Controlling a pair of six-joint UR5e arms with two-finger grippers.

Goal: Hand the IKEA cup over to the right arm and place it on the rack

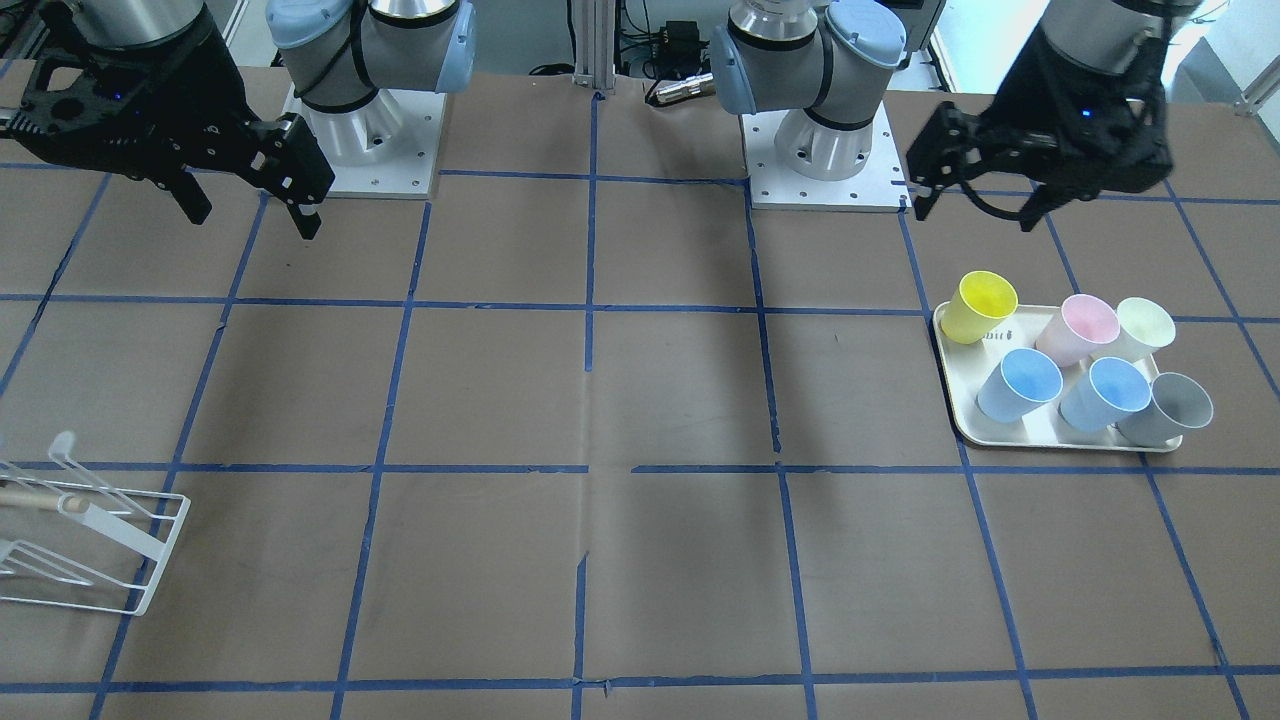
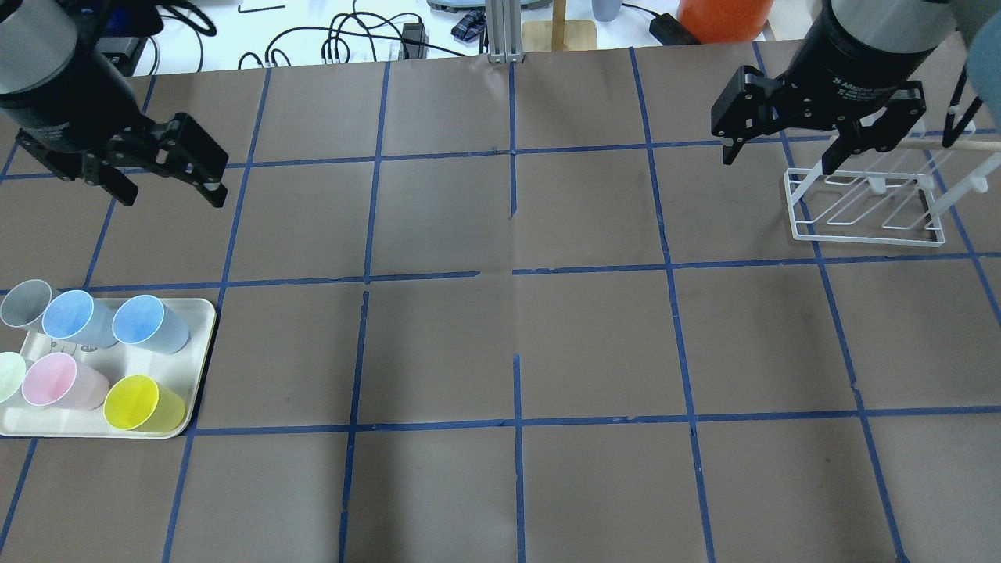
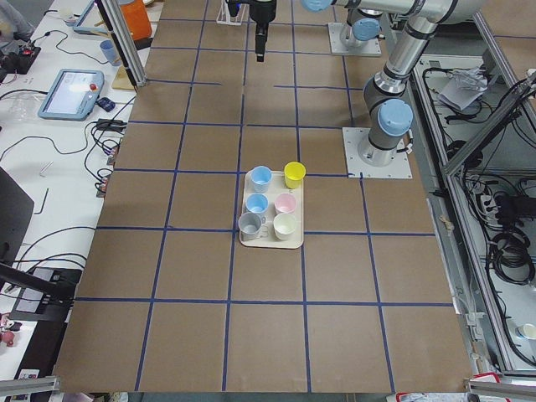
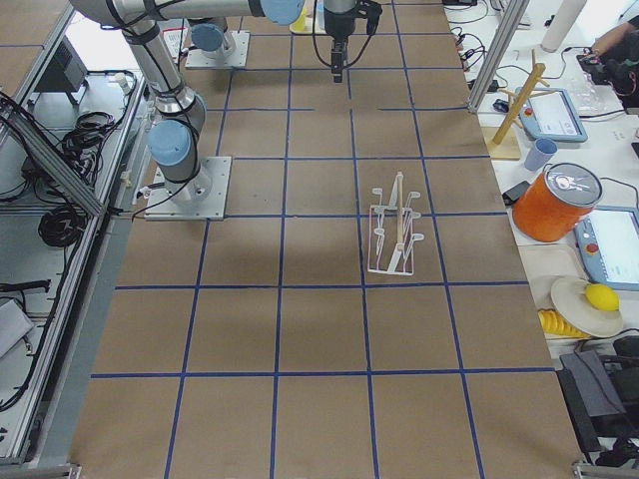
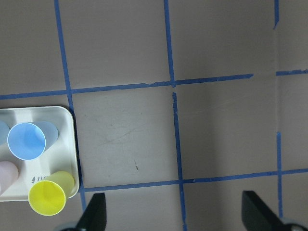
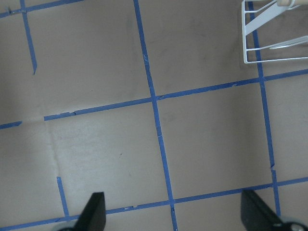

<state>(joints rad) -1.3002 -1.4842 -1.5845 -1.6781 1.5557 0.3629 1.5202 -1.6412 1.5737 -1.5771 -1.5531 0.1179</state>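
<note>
Wide-spread fingers of the left gripper [image 2: 172, 195] hung empty above the table [image 2: 508, 352], near the cream tray [image 2: 199, 313]. The pale cup [image 1: 1145, 325] stood on that tray just beside a pink cup [image 1: 1078, 328], among six. The right gripper [image 2: 778, 163], likewise spread and empty, hovered near the wire rack [image 2: 868, 238].

L tool [image 2: 172, 194], R tool [image 2: 778, 162]: raised, agape

A brown table [image 2: 438, 344] gridded with blue tape lines [image 2: 518, 423] fills the space. A white bench [image 4: 609, 160] alongside carries 2 tablets [image 4: 557, 115], a blue cup [image 4: 540, 153] and an orange bucket [image 4: 555, 205]. Aluminium posts [image 4: 496, 45] stand at its edge.
</note>
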